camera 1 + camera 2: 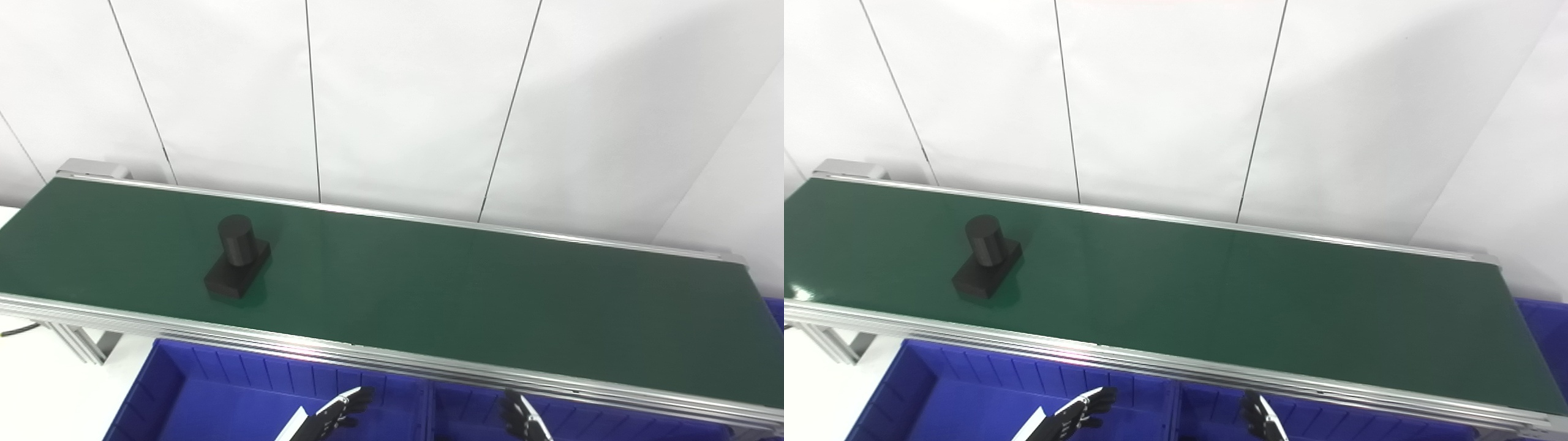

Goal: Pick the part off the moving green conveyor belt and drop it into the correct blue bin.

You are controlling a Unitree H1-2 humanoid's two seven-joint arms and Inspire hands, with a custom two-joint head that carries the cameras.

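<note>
Left eye view. The part (237, 257), a black block with an upright cylinder on top, sits on the belt (429, 288) toward its left end, nearer the front rail than the back. My left hand (340, 411) and right hand (520, 418) both hang low at the bottom edge, over the bins, below the belt's front rail (392, 361). Both hold nothing, fingers spread. Neither is near the part.

Risks as I judge them: the part is riding a moving belt, so a reach aimed at where it sits now could miss. The cylinder looks like the natural hold, but a glancing touch might tip or spin the block. The front rail stands between my hands and the part; coming straight forward I would catch it, so I must lift over first. I cannot tell from here which way the belt runs.

Right eye view. Same layout. The left bin (937, 392) and the middle bin (1213, 407) lie side by side under the rail, split by a wall between my hands. A third bin (1540, 324) shows past the belt's right end. Nothing marks which is correct, so a wrong drop is possible. Behind the belt is a white panelled wall (1164, 104).
</note>
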